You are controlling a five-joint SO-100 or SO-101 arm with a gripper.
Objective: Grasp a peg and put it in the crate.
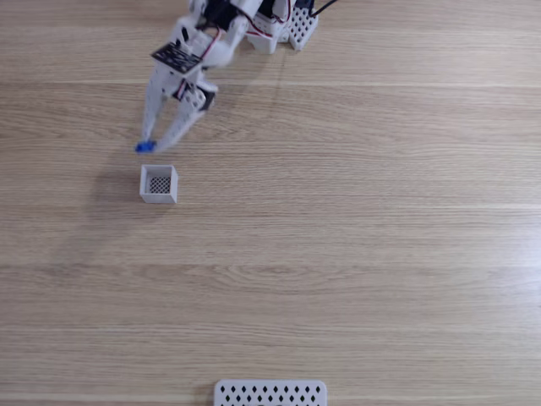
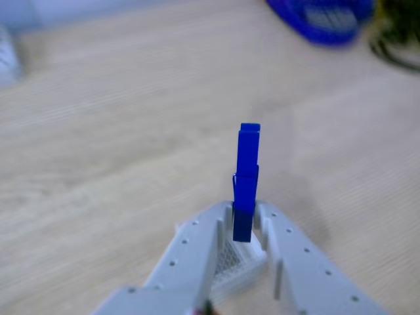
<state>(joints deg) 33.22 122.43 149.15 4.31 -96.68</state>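
Observation:
My white gripper (image 1: 152, 145) reaches down from the arm at the top of the fixed view and is shut on the blue peg (image 1: 144, 147), which shows at its fingertips. In the other view the peg (image 2: 247, 177) stands upright, pinched at its lower end by my gripper (image 2: 244, 223). The crate (image 1: 159, 183), a small white box with a dark mesh floor, sits on the wood table just below the gripper in the fixed view. Part of the crate (image 2: 231, 262) shows under and between the fingers (image 2: 190, 256) in the other view.
A flat white panel with diamond holes (image 1: 270, 394) lies at the bottom edge of the fixed view. The arm's base (image 1: 270, 21) stands at the top. A blurred blue basket (image 2: 321, 18) sits far off in the other view. Bare wood surrounds the crate.

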